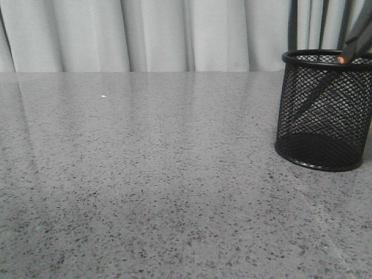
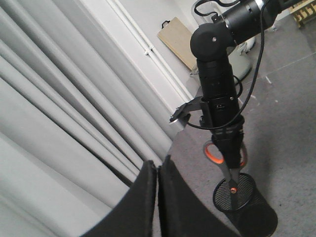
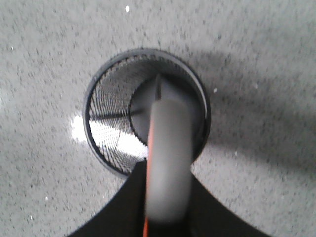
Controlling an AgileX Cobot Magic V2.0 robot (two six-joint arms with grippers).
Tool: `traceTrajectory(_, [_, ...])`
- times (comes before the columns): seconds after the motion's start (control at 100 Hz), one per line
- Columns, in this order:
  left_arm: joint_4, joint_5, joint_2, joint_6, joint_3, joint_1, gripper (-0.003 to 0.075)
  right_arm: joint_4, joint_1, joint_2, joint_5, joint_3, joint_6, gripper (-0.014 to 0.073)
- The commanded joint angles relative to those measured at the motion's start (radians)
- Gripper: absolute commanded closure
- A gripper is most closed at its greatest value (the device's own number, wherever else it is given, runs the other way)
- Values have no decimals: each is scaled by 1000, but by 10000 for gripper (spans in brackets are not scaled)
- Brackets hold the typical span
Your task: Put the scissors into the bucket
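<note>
The black wire-mesh bucket point(image 1: 325, 116) stands upright at the table's right side. My right gripper point(image 3: 167, 173) is shut on the scissors point(image 3: 168, 148) by the grey, orange-lined handles. It holds them point down over the bucket's mouth point(image 3: 106, 123). In the front view the scissors point(image 1: 356, 38) slant down from the upper right, with the orange pivot at the rim and the blades inside the mesh. The left wrist view shows the scissors point(image 2: 231, 170) hanging from the right arm over the bucket point(image 2: 244, 190). My left gripper point(image 2: 158, 197) is shut and empty, raised away from the bucket.
The table point(image 1: 145, 174) is grey speckled stone. Pale curtains point(image 1: 145, 35) hang behind its far edge. The right arm point(image 2: 217, 74) stands upright over the bucket. A wooden board point(image 2: 178, 42) leans on the wall beyond.
</note>
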Motion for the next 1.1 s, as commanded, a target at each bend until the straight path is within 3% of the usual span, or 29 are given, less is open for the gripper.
traceTrajectory(0.0, [-8,-57,8,-72,-22,-6,740,-14,-4,-10,47,-72,0,337])
traceTrajectory(0.11, [51,-42,8,-147,-20,-6,740,-59,-4,-10,47,-144,0,150])
traceTrajectory(0.21, [224,-60,-5,-355,8,-4,740,-78,-4,-27,47,-225,0,141])
traceTrajectory(0.31, [521,-68,-48,-771,83,19,740,-78,-4,-94,47,-269,0,274])
traceTrajectory(0.45, [905,-134,-187,-1279,312,63,740,-96,-4,-280,-13,-196,-36,671])
traceTrajectory(0.59, [1164,-228,-361,-1560,580,101,740,-171,-4,-567,-218,48,-40,643])
traceTrajectory(0.75, [1211,-230,-513,-1607,800,119,740,-279,-4,-957,-528,458,-40,643])
traceTrajectory(0.85, [1211,-232,-564,-1607,861,119,740,-281,-4,-1126,-605,629,-40,643])
traceTrajectory(1.09, [1211,-243,-584,-1607,880,119,740,-286,-4,-1229,-631,731,-40,643])
